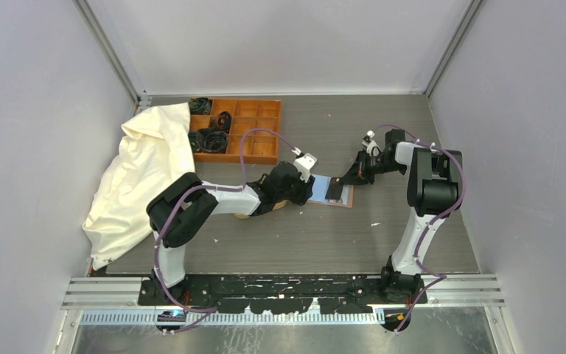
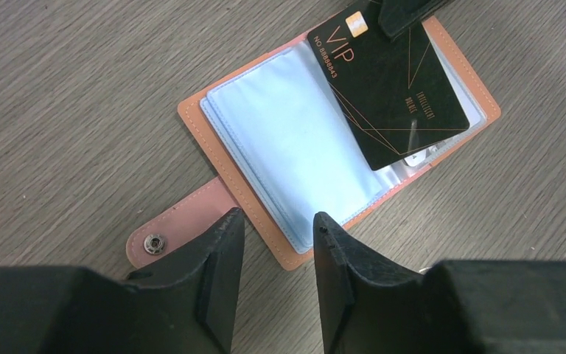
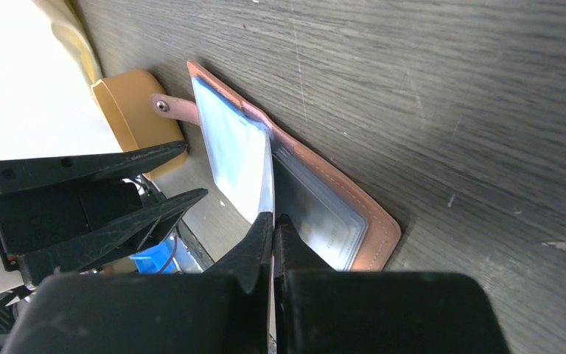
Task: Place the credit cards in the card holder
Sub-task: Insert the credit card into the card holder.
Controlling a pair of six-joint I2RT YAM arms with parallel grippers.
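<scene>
Card holder (image 2: 295, 147) lies open and flat on the surface (image 2: 81, 88), in the middle between the two arms. Nearest to its own camera, the left claw (image 2: 276, 217) hangs over the holder's 6 o'clock edge with its two fingers spread. I cannot tell if they touch the leather. Beside them, at 8 o'clock, is the strap (image 2: 166, 232) with the snap button. Past that come the pale see-through pockets.

A black card (image 2: 394, 92) with gold lines lies slanted over the page at 2 o'clock. A pale card (image 2: 421, 153) peeks out under it. The right claw (image 3: 273, 221) pinches the black card by its far corner, fingers pressed tight together.

I think the step now is sliding this card into a pocket. To do it well, the left claw should press the holder down so it cannot skid. The right claw should turn the card straight with the pocket mouth, then push slowly.

Far off, at 11 o'clock from the holder, sit an orange box (image 1: 242, 156) and a white cloth (image 1: 144, 173).
</scene>
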